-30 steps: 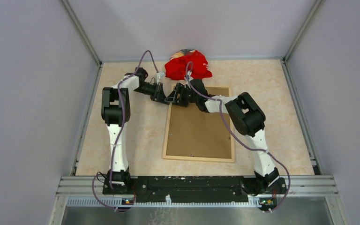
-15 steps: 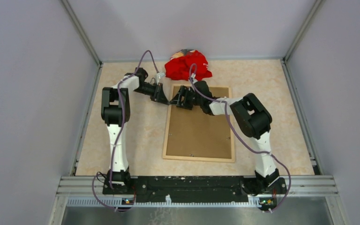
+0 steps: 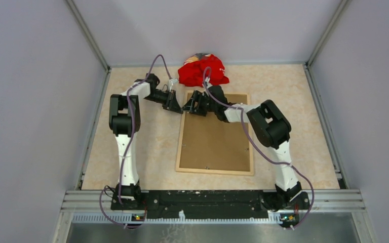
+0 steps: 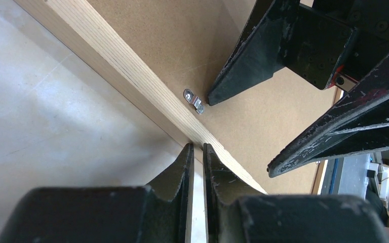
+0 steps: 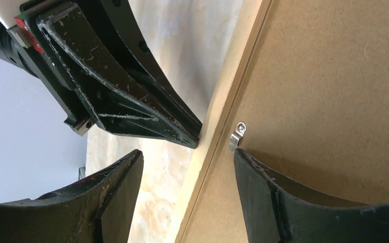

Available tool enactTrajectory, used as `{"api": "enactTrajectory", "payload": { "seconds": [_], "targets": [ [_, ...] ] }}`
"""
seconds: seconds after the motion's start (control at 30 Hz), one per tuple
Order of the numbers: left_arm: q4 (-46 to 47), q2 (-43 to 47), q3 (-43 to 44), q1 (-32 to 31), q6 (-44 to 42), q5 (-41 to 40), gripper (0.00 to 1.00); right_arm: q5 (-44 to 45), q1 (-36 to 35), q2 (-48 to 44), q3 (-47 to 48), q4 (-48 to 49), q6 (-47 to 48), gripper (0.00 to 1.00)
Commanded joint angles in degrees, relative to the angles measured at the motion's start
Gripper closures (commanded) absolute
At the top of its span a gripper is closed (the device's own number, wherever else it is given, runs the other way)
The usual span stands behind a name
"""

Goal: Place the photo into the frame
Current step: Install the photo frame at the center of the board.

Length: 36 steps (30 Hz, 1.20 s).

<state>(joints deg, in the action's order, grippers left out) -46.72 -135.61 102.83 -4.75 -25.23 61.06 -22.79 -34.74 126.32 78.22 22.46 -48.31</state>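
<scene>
While the frame [image 3: 215, 171] lies face down near the middle of the tabletop [image 3: 294, 101], its brown backing board [image 3: 215, 142] fills the opening and hides whatever is beneath. I cannot see the photo in any view, so I cannot tell whether it is already under that board.

At the frame's far-left corner a small metal clip [image 5: 237, 135] sits where the board meets the left rail. My right gripper [image 5: 187, 154] is spread wide and grasps nothing. It straddles that rail, with one finger over the board just beside the clip and the other over the bare tabletop outside. My left gripper [image 4: 196, 148] is pinched nearly together with nothing between its fingers, and its tips are at the rail's outer edge. I cannot tell whether they touch it. A red cloth [image 3: 202, 71] lies bunched at the far edge of the tabletop, clear of all this.

I judge the step in hand to be working this clip. To do it well, I would use my left fingertips as a stop against the rail so the frame cannot slide toward the left edge. I would bring the right inner fingertip low against the clip's free end and push it sideways in a short, slow arc. I should keep the pressure light, since pressing down could dent the board or skid off the metal.
</scene>
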Motion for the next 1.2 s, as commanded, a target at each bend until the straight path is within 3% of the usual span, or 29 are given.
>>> {"api": "enactTrajectory", "payload": {
  "seconds": [0.0, 0.67, 1.17],
  "targets": [
    [-2.0, -0.9, -3.1, -1.6, -3.0, -6.3, 0.84, 2.8, 0.3, 2.6, 1.9, -3.9, 2.3, 0.33],
    [-2.0, -0.9, -3.3, -1.6, -3.3, -6.3, 0.85, 3.2, -0.9, 5.4, 4.5, -6.0, 2.9, 0.34],
    [-2.0, -1.0, -3.4, -1.6, -3.3, -6.0, 0.85, 3.4, -1.5, 2.0, -1.4, -3.8, 2.1, 0.34]
  ]
}}
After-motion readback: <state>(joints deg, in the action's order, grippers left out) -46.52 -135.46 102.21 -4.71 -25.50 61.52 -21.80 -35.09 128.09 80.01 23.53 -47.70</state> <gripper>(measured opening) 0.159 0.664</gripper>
